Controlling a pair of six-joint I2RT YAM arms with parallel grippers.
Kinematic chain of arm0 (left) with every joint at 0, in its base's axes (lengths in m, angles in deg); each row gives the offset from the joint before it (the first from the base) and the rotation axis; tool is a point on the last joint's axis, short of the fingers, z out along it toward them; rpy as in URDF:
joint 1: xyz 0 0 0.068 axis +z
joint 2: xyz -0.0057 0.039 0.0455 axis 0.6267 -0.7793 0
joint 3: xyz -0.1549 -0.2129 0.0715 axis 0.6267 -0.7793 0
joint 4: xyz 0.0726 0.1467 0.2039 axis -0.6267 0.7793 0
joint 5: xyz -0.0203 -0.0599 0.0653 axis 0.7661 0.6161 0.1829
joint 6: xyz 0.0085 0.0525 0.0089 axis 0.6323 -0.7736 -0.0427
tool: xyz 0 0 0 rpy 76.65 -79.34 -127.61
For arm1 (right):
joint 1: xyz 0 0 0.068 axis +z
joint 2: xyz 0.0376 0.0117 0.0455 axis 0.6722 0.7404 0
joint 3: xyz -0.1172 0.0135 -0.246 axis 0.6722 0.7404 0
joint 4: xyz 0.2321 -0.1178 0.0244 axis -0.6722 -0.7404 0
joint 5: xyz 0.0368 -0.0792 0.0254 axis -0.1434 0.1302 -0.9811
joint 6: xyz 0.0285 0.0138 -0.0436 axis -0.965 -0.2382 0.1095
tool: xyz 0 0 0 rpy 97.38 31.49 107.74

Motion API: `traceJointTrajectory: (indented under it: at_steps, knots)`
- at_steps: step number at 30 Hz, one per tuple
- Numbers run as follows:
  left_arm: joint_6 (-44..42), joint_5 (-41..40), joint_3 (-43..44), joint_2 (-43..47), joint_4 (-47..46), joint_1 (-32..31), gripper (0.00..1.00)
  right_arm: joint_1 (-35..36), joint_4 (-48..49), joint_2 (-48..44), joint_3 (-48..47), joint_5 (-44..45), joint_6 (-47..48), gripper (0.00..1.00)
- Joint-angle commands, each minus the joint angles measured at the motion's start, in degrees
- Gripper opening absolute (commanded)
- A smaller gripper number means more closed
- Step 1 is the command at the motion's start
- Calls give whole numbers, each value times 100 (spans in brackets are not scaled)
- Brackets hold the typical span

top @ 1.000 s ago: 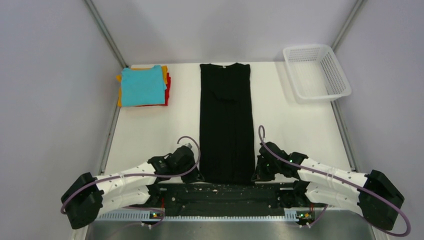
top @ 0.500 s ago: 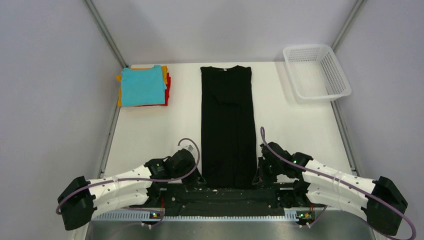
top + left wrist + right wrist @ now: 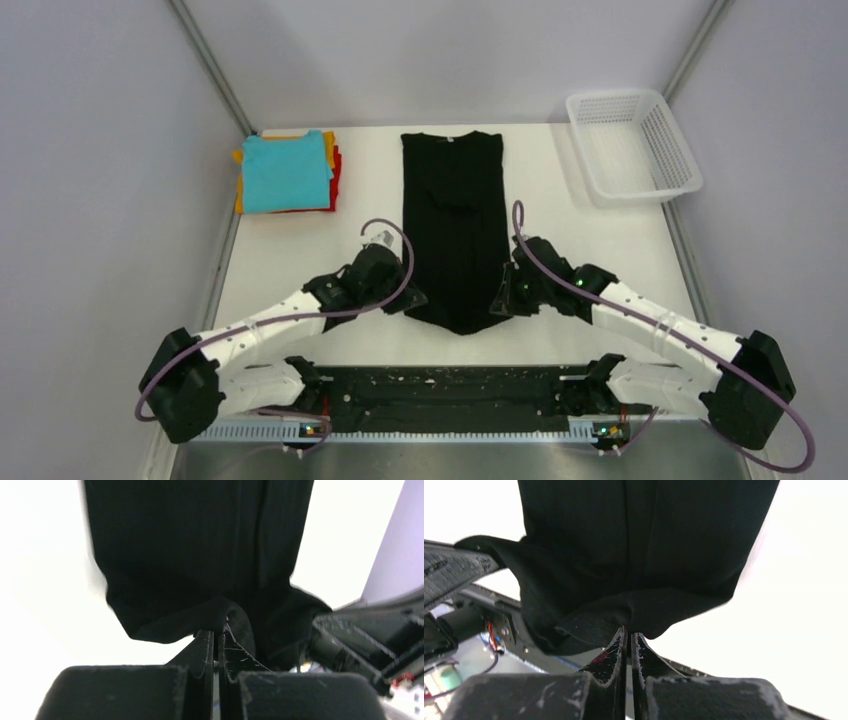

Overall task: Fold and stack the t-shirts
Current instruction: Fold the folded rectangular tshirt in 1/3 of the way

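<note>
A long black t-shirt [image 3: 453,215], folded into a narrow strip, lies down the middle of the white table [image 3: 300,260]. Its near hem is lifted and sags between the two grippers. My left gripper [image 3: 408,300] is shut on the hem's left corner; the cloth [image 3: 200,550] hangs from the closed jaws [image 3: 218,630] in the left wrist view. My right gripper [image 3: 500,302] is shut on the right corner; the cloth [image 3: 644,545] shows in the right wrist view above the closed jaws [image 3: 629,630]. A stack of folded shirts, teal [image 3: 285,172] on top of orange-yellow and red, sits at the far left.
A white mesh basket [image 3: 630,145] stands at the far right corner. A black strip with the arm bases [image 3: 450,390] runs along the table's near edge. Grey walls and metal rails close in both sides.
Both grippers have moved away from the near edge toward the far side, lifting the shirt's near hem off the table. The visible shirt length is shorter.
</note>
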Motion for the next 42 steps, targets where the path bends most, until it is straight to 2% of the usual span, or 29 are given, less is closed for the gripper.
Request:
traceJointTrajectory:
  at_steps: [1, 10, 21, 34, 42]
  knots:
    - [-742, -7, 700, -674, -388, 718, 0, -405, 359, 460, -610, 437, 613, 0]
    - [-1745, -9, 2254, -2021, 26, 1557, 0, -1342, 957, 1625, -1474, 181, 1066, 0]
    - [-2326, 832, 3489, -3267, 355, 2445, 0, -1909, 1330, 2735, -2326, 51, 1085, 0]
    - [-2527, 1561, 4373, -4398, 277, 2895, 0, -2232, 1333, 3511, -2979, 264, 1198, 0]
    - [-2566, 1683, 4642, -4865, 300, 2994, 0, -2349, 1483, 3968, -3214, 327, 1239, 0]
